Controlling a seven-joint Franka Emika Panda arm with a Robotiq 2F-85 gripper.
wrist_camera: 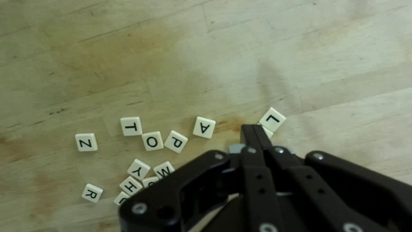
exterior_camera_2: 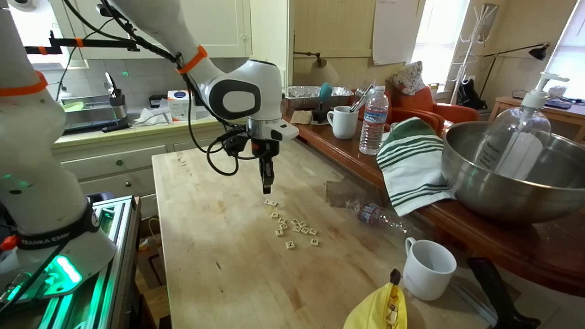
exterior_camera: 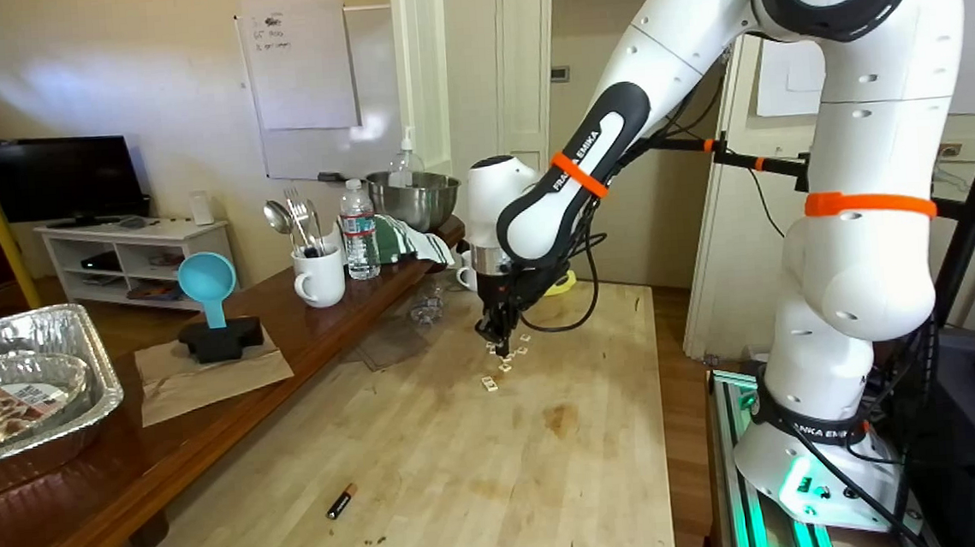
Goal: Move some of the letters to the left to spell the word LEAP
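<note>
Letters (exterior_camera_2: 283, 226) loose on the bench (exterior_camera_2: 237, 283), between the edge by the robot base (exterior_camera: 837, 489) and the edge by the dark ledge (exterior_camera: 303, 329), well apart from the corners in sight. L (wrist_camera: 272, 119) just beside or touching a half-hidden tile (wrist_camera: 268, 132), at the side of the spread nearest the battery (exterior_camera: 341, 501); probably paired as the start of LEAP, with the covered one judged E, though unreadable behind the gripper (wrist_camera: 253, 127). A (wrist_camera: 204, 127), then P (wrist_camera: 175, 141), next along toward the edge with the yellow pouch (exterior_camera_2: 370, 308); not yet brought up to the pair.

Fingers (wrist_camera: 250, 137) pointing down over that pair, pressed together, nothing visible between; tips apart from the tiles in an exterior view, above the wood. Held so perhaps for nudging rather than pinching: flat pieces, likely easier to slide than to grasp. Risk: knocking L askew.

Spares, by the look of it: O (wrist_camera: 152, 140) just beside P, T (wrist_camera: 131, 126) just beside O; Z (wrist_camera: 86, 142) and R (wrist_camera: 92, 192) off alone; five huddled nearer the ledge-side edge, Y (wrist_camera: 138, 169) and H (wrist_camera: 130, 185) among them.

Tally. Tiles: thirteen. Battery: one. Pouch: one, pale bits at the zip, maybe more tiles. White mugs: two, plain mug (exterior_camera_2: 428, 278) near the ledge-side edge, cutlery mug (exterior_camera: 329, 280) on the ledge, likely for keeping handles upright. Water bottles: two, upright bottle (exterior_camera_2: 374, 119) on the ledge, lying bottle (exterior_camera_2: 368, 214) near the ledge-side edge.
</note>
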